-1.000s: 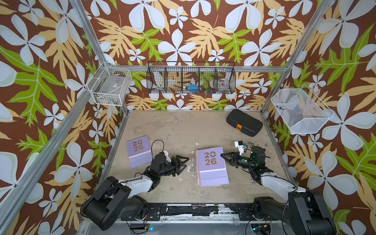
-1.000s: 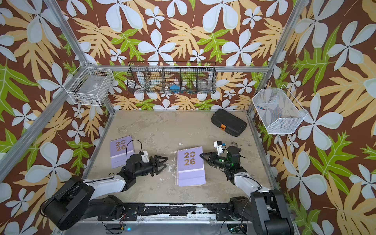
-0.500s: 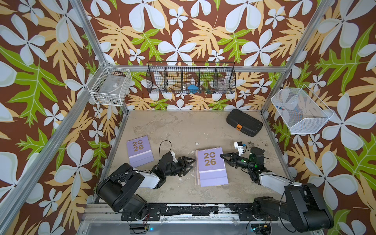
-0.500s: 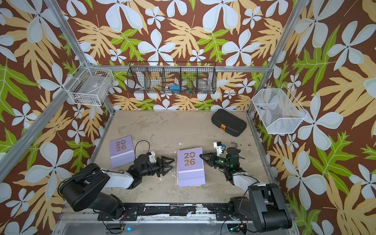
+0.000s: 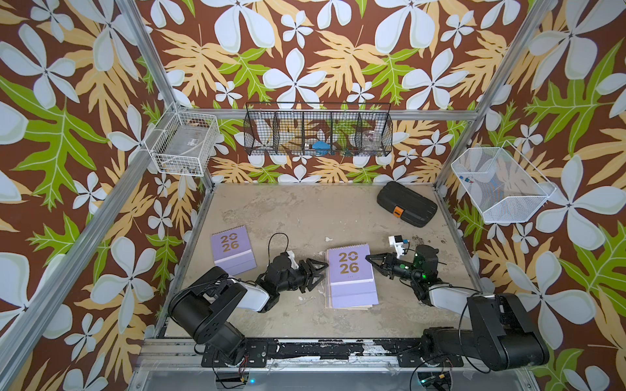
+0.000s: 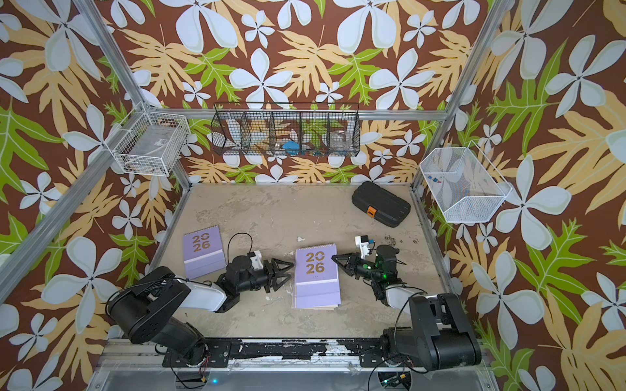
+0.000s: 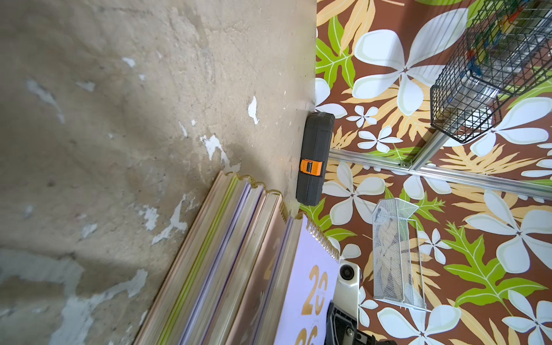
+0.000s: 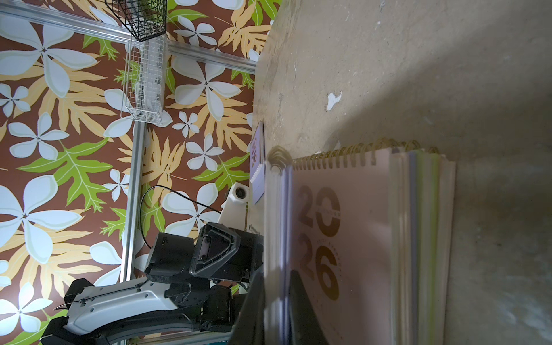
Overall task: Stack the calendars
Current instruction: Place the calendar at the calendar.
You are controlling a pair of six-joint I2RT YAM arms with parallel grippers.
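Your stack of calendars is sitting near the middle of the worktop, with a lilac cover and its gold "2026" facing up in both top views. The lower calendars are sticking out a little past the top one on the side of the stack facing the arm bases. In the left wrist view the side of the stack is showing pink, green and lilac edges layered under the gold spiral bindings.

Your left hand is hanging just beside the stack's left edge, low over the worktop. Its jaws are standing spread apart and are gripping nothing. Your right hand is reaching in from the opposite side with its jaws closed on the edge of the top calendar. Its tip is meeting the stack's right edge near the bound end.

A lone lilac calendar is lying flat well to the left of the stack, beyond your left hand. It is also showing edge-on in the right wrist view.

A black case with an orange latch is resting well beyond the stack, toward the far right corner.
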